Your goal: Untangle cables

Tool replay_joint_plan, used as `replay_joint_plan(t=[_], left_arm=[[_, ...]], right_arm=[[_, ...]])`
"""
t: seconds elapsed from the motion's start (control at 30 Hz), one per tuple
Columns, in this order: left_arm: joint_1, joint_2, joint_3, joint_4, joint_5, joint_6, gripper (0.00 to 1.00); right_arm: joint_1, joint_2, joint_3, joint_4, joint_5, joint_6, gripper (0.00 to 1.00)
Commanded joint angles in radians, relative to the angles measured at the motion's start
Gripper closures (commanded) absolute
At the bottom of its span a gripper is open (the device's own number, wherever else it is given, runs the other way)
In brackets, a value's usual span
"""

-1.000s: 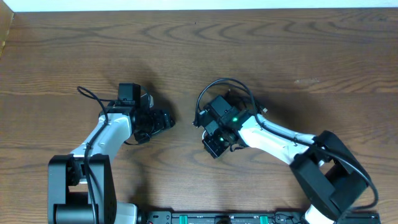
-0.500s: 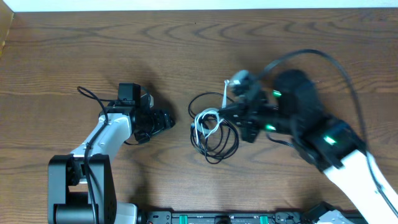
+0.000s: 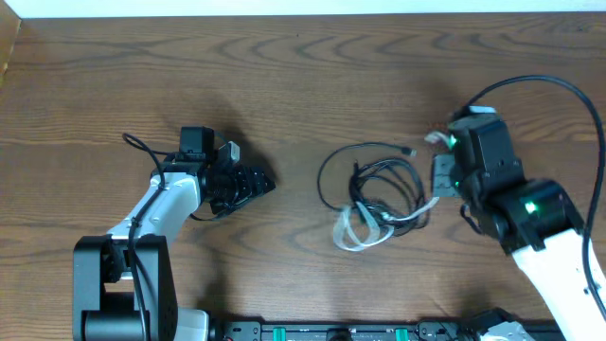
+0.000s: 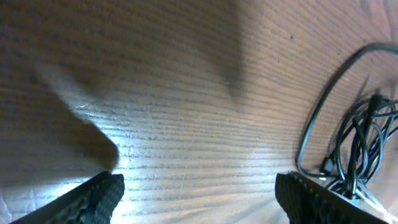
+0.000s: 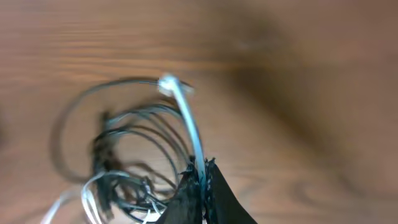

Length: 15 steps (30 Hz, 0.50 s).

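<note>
Tangled thin black and white cables (image 3: 374, 194) lie on the wooden table (image 3: 284, 76); right hand (image 5: 200, 173) clenched on one pale strand, left hand (image 4: 199, 190) released, well apart.

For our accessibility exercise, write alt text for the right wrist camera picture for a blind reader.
The right gripper, shut, pinches a white cord that arcs up to a small plug end. Left of it, black cables lie in loose, blurred coils on the wooden table.
</note>
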Motion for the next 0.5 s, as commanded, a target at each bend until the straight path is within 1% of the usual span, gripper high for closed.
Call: replay_joint_plan(t=[0.0, 0.07, 0.1, 0.17, 0.2, 0.23, 0.3, 0.37, 0.4, 0.47], left_arm=[[0.002, -0.012, 0.004, -0.006, 0.018, 0.023, 0.15], [0.002, -0.012, 0.004, -0.006, 0.018, 0.023, 0.15], [0.002, -0.012, 0.004, -0.006, 0.018, 0.023, 0.16], [0.002, -0.012, 0.004, -0.006, 0.018, 0.023, 0.16], [0.002, -0.012, 0.004, -0.006, 0.018, 0.023, 0.16], [0.002, -0.012, 0.004, -0.006, 0.018, 0.023, 0.16], [0.002, -0.012, 0.004, -0.006, 0.018, 0.023, 0.16], [0.002, -0.012, 0.004, -0.006, 0.018, 0.023, 0.15], [0.002, -0.012, 0.004, -0.006, 0.018, 0.023, 0.16], [0.002, -0.012, 0.004, -0.006, 0.014, 0.023, 0.16]], right_arm=[[-0.059, 0.064, 0.003, -0.019, 0.085, 0.136, 0.99], [-0.069, 0.103, 0.003, -0.023, 0.043, 0.117, 0.99], [-0.07, 0.118, 0.003, -0.027, 0.054, 0.121, 0.99], [-0.074, 0.147, 0.003, -0.035, 0.087, 0.17, 0.97], [-0.077, 0.158, 0.003, -0.039, 0.091, 0.196, 0.9], [-0.082, 0.171, 0.003, -0.044, 0.087, 0.217, 0.79], [-0.092, 0.193, 0.003, -0.053, 0.056, 0.228, 0.49], [-0.095, 0.194, 0.003, -0.058, 0.025, 0.227, 0.36], [-0.095, 0.19, 0.003, -0.058, 0.01, 0.217, 0.31], [-0.095, 0.167, 0.005, -0.055, -0.053, 0.178, 0.27]])
